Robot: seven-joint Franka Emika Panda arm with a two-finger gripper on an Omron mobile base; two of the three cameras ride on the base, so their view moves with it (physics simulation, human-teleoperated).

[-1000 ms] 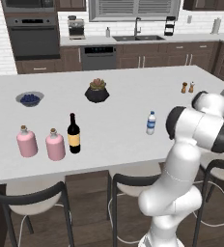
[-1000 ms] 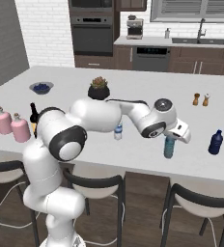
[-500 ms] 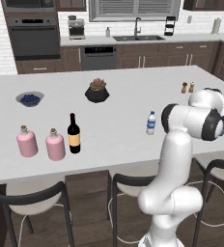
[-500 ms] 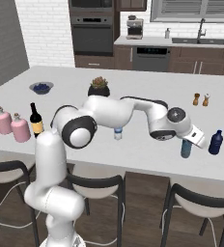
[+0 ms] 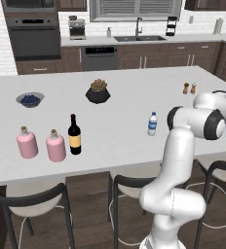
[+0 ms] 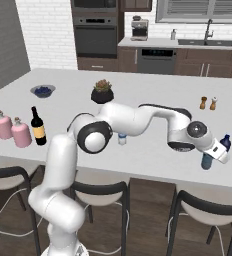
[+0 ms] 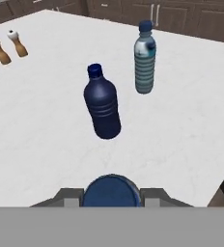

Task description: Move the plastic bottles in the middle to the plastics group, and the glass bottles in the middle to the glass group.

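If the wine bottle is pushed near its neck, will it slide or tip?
Likely tip: the wine bottle stands tall on a narrow base. It looks like glass, so probably heavy and breakable. A pink flask stands close beside it.

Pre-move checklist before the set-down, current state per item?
1. Pincer shut on held bottle: ok.
2. Held bottle near the dark blue bottle: ok, close beside it in the right base view.
3. Bare counter for a set-down: ok, free space in front of the dark blue bottle.
4. Held bottle's base touching the counter: cannot tell.
5. Wine bottle with the pink flasks: ok, upright beside them.
6. Water bottle moved out of the middle: not ok, stands mid-counter.
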